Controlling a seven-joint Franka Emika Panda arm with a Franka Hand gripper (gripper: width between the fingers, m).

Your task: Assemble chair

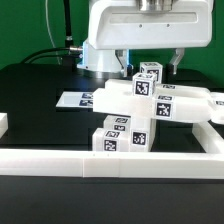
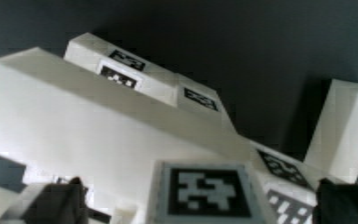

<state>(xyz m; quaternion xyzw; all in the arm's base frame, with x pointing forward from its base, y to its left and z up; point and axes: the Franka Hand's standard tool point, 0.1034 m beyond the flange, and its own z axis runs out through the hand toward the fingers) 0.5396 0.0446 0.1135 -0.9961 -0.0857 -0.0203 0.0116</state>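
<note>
The chair [image 1: 135, 112] stands partly built in the middle of the black table, a stack of glossy white blocks with black-and-white tags. A long block [image 1: 170, 102] lies across the top and a slotted block [image 1: 120, 136] stands below it. A small tagged post [image 1: 150, 72] sticks up from the top. My gripper [image 1: 152, 66] hangs straight over this post, open, one finger on each side with a gap. In the wrist view the tagged post end [image 2: 208, 190] lies between the dark fingertips [image 2: 60, 197] without touching them. Beyond it are the big white panel [image 2: 105, 115] and a leg [image 2: 336, 125].
A low white border wall [image 1: 110, 164] runs along the front and turns up at the exterior view's right [image 1: 214, 135] and left [image 1: 3, 124]. The marker board [image 1: 78, 100] lies flat behind the chair on the exterior view's left. Cables hang at the back left.
</note>
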